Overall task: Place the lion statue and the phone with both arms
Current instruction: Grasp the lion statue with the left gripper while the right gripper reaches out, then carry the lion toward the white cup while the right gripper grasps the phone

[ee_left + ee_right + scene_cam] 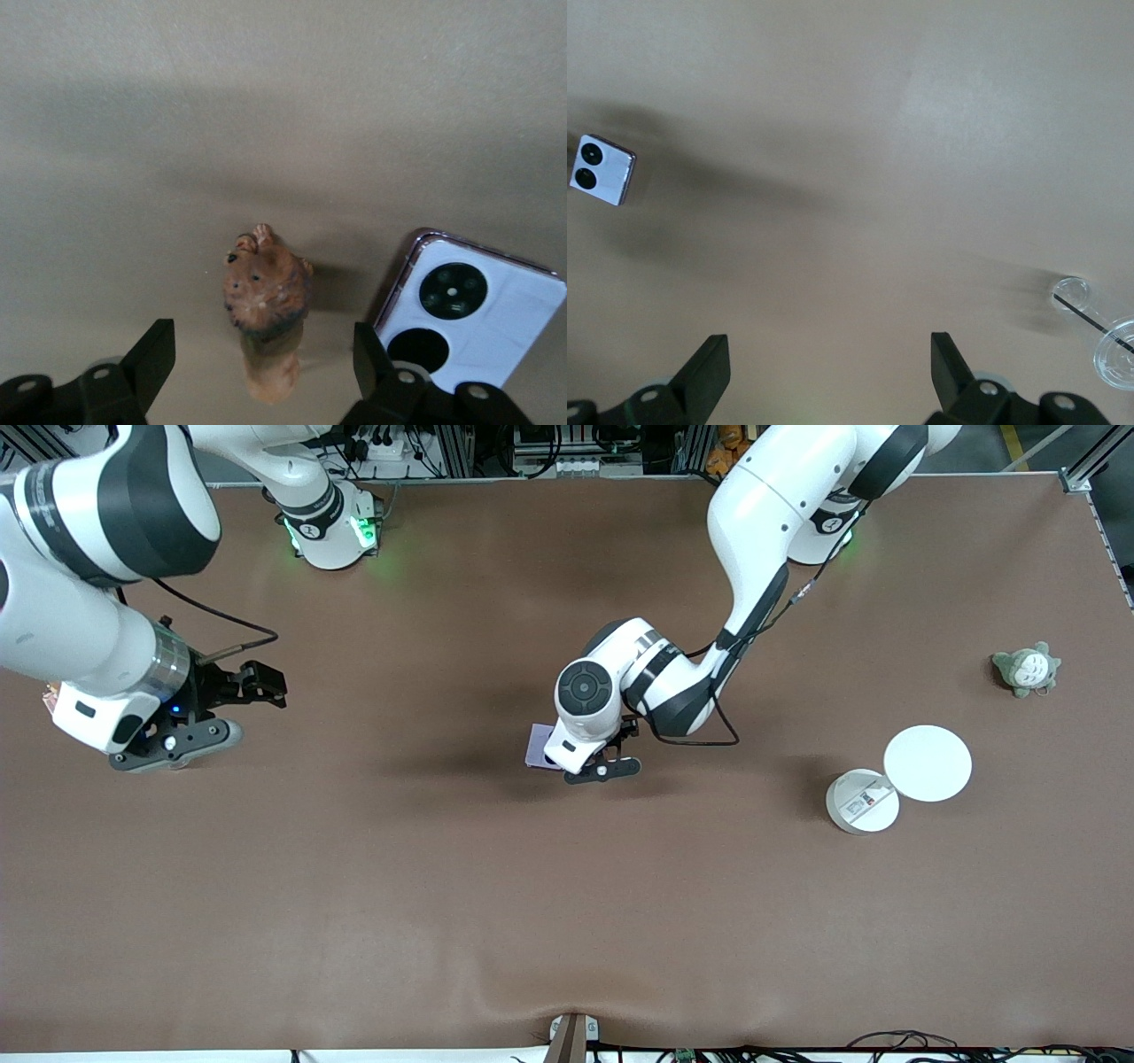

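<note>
Two white discs (895, 779) touching on the brown table (567, 921), toward the left arm's end, nearest the front camera of the loose things; smaller one carries a label. Grey-green plush creature (1026, 669) farther from the camera than the discs, close to the table edge at the same end.

Mid-table: left gripper (603, 767) low over the surface, fingers (152, 354) spread wide, holding nothing. In the left wrist view, lion statue (266, 310) standing upright on the table, in line with the gap between the open fingers, touching neither. Orange-brown, head up toward the camera. Hidden under the wrist in the front view. Phone (469, 314) flat on the table just beside the lion statue, apart from it, partly covered by one finger in the left wrist view. Pale lavender, two black camera circles facing up. Only a lavender corner (538, 746) visible past the left wrist in the front view, on the side toward the right arm's end.

Right gripper (190, 737) raised over the right arm's end of the table, well apart from both task things, fingers (709, 365) wide, nothing held. Phone (601, 169) small and distant in the right wrist view. Something clear and glassy (1099, 323) on the table in that view; cannot tell what.
</note>
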{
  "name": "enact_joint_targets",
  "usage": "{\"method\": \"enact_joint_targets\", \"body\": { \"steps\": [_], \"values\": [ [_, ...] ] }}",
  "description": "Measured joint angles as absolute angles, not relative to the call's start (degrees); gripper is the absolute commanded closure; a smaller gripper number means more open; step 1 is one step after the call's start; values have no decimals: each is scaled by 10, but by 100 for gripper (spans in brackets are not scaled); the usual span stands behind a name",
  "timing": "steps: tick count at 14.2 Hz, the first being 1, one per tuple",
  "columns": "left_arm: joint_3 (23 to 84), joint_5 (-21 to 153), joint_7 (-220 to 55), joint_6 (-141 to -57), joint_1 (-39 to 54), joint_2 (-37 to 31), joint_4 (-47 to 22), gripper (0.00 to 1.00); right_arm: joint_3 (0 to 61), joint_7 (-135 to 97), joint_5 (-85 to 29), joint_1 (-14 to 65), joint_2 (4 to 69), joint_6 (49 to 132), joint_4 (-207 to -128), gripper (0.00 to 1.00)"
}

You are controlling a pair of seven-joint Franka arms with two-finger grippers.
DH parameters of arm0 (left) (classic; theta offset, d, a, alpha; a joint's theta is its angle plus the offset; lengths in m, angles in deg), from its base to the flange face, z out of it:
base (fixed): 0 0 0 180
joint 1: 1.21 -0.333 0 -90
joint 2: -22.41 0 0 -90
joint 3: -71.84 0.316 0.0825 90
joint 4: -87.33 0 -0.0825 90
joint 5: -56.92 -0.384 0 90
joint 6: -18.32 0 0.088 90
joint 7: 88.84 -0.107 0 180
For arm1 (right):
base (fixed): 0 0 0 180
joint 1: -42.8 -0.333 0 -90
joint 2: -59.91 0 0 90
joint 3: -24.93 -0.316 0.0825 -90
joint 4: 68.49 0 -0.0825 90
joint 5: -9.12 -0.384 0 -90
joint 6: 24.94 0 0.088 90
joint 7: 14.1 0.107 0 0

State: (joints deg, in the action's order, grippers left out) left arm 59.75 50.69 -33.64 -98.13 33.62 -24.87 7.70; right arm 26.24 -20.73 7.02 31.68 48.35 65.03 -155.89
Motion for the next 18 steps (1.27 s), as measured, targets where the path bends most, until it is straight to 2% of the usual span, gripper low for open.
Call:
{"method": "enact_joint_targets", "body": {
  "steps": [1,8,13,18],
  "values": [
    [598,507,-335,-982,336,-250,77,99,263,-207,70,317,481,650,-1558,0],
    [607,460,-337,-974,326,-247,84,100,263,-207,70,317,479,650,-1551,0],
    [610,453,-452,-893,240,-213,90,100,261,-208,70,315,465,651,-1550,0],
    [609,452,-532,-870,154,-177,54,100,258,-209,70,303,430,661,-1548,0]
  ]
}}
